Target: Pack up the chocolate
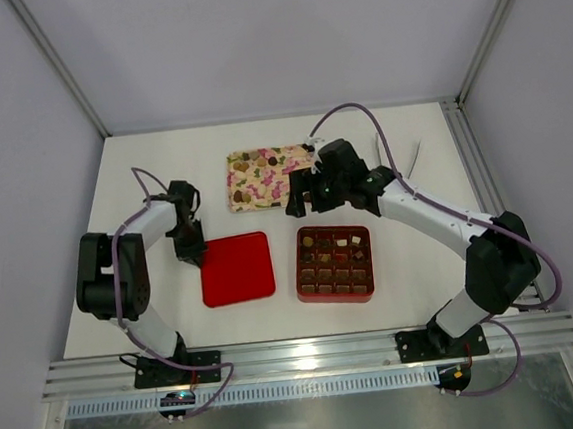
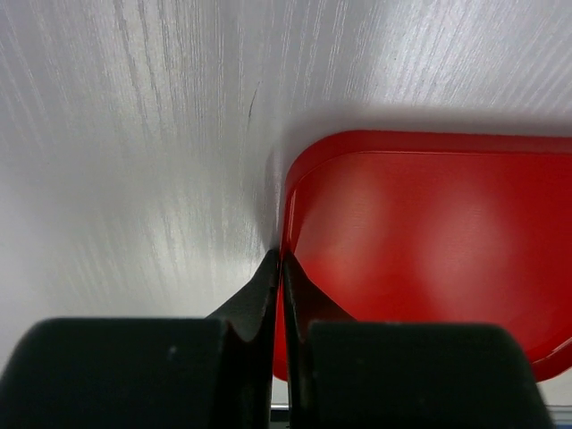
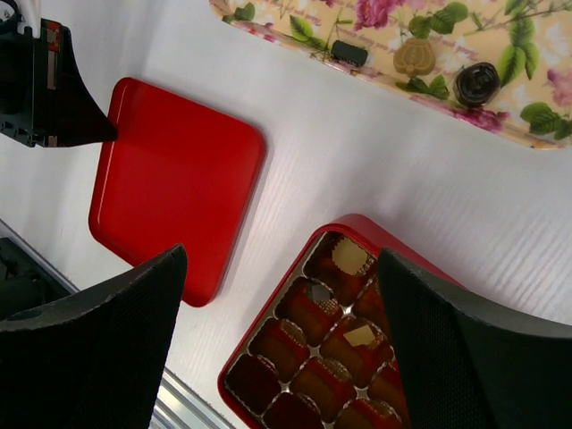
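Chocolate (image 3: 349, 256) sits in the cells of the box (image 1: 336, 296) right under the right tool (image 3: 281, 257), whose fingers stand wide apart, holding nothing. More pieces lie on the tray (image 1: 254, 192) beyond it. The left tool (image 2: 281, 259) is clamped on the rim of the lid (image 2: 429, 241), which lies on the counter (image 1: 162, 165).

The chocolate (image 1: 262, 159) is lying in two groups of small bite-sized pieces. One group is resting loose on the floral tray (image 1: 274, 185): the right wrist view is showing a dark rectangular piece (image 3: 349, 54), a tan ridged piece (image 3: 414, 56) and a dark round swirled piece (image 3: 476, 82) there, each apart from the others. The rest is sitting in some of the gridded cells of the red box (image 1: 299, 270), mostly dark brown, with two cream squares (image 3: 350, 257) among them.
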Robot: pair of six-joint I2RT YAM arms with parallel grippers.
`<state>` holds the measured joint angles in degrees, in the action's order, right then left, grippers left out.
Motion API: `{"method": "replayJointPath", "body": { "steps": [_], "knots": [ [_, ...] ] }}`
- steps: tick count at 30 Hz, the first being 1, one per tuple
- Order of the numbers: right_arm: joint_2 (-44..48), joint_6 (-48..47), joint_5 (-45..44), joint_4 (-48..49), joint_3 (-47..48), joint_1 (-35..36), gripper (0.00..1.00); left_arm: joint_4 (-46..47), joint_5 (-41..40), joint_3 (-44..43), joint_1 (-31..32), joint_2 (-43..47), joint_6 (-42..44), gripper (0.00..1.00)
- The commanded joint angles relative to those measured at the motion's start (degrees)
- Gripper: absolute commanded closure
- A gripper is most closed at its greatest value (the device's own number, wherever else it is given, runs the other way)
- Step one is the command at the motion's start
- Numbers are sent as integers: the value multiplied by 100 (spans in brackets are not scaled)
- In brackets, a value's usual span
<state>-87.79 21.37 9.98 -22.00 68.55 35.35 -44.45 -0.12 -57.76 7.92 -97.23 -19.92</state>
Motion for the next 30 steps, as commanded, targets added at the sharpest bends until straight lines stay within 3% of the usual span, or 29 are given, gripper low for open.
{"method": "replayJointPath", "body": {
  "steps": [1,12,20,30],
  "knots": [
    [-194,-132,171,310,378,121,13,200,319,-122,-150,19,243,100],
    [-1152,-431,531,100,1195,385,13,208,1242,-166,-502,811,261,100],
    [-2039,-660,707,-296,1924,402,13,208,1471,-174,-687,1171,243,100],
    [-2804,-889,1339,151,2057,402,13,252,1708,-166,-739,1329,191,100]
  ]
}}
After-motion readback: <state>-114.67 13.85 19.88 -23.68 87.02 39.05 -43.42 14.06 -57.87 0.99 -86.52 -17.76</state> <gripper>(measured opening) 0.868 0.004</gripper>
